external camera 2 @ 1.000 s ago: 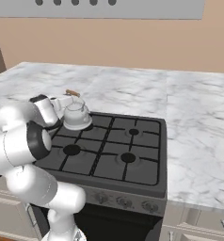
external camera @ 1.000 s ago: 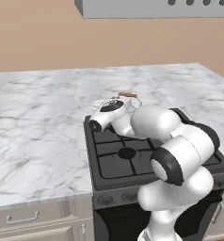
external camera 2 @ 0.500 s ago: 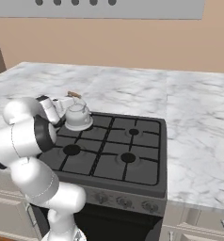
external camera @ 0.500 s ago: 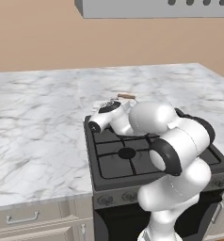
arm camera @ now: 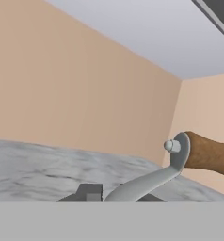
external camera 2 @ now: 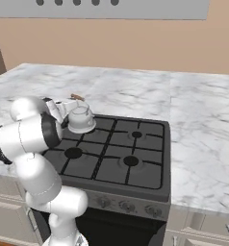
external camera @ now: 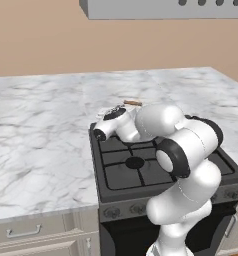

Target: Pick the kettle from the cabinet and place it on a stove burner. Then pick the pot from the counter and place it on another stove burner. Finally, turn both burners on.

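Note:
The silver-grey kettle (external camera 2: 81, 118) sits low over the back-left burner of the dark stove (external camera 2: 150, 180); whether it touches the grate I cannot tell. My gripper (external camera 2: 67, 104) is at its left, shut on the kettle's wire handle just below the brown wooden bar (external camera 2: 77, 97). In the hand view the bar (arm camera: 207, 153) juts right and the grey wire arm (arm camera: 147, 182) runs down between my fingertips (arm camera: 89, 192). From the left base view my arm hides the kettle body, with the bar (external camera: 132, 103) peeking out behind. The pot is out of view.
Three more burners show: front left (external camera 2: 73, 153), back right (external camera 2: 136, 135) and front right (external camera 2: 131, 161). Knobs (external camera 2: 121, 205) line the stove's front. White marble counter (external camera 2: 203, 129) flanks the stove on both sides. A grey range hood (external camera 2: 135, 7) hangs overhead.
The kettle has eased slightly down and toward the stove's middle over the back-left burner. My elbow has shifted a little; the gripper stays shut.

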Robot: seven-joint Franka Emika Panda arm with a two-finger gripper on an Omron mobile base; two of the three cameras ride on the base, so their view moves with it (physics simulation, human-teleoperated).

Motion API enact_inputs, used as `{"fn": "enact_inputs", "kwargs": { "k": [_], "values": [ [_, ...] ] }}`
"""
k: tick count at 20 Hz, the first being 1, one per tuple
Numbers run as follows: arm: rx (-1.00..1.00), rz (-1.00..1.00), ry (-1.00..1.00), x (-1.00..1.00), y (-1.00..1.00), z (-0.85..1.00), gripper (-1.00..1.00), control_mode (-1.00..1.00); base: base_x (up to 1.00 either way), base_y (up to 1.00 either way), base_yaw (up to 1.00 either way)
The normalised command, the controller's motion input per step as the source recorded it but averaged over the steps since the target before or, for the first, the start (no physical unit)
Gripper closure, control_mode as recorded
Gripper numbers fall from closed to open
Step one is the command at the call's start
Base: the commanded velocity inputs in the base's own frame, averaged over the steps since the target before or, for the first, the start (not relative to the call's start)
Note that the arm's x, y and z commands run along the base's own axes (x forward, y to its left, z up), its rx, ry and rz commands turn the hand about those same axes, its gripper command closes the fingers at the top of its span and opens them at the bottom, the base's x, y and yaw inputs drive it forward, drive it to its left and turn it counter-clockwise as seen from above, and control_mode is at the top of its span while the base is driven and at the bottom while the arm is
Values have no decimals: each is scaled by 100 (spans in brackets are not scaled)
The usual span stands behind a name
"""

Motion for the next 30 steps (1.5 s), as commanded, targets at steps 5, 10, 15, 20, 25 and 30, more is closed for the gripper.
{"fn": "enact_inputs", "kwargs": {
  "k": [5, 10, 15, 20, 25, 30],
  "values": [
    [0, 0, 0, 19, 2, -6, 100, -100, 0, 0, 0],
    [0, 0, 0, 18, 2, -8, 100, -100, 0, 0, 0],
    [0, 0, 0, 17, 2, -7, 100, -100, 0, 0, 0],
    [0, 0, 0, 15, 2, -9, 100, -100, 0, 0, 0],
    [0, 0, 0, 16, 2, -10, 100, -100, 0, 0, 0],
    [-1, 0, 0, 19, 3, -12, 100, -100, 0, 0, 0]
  ]
}}
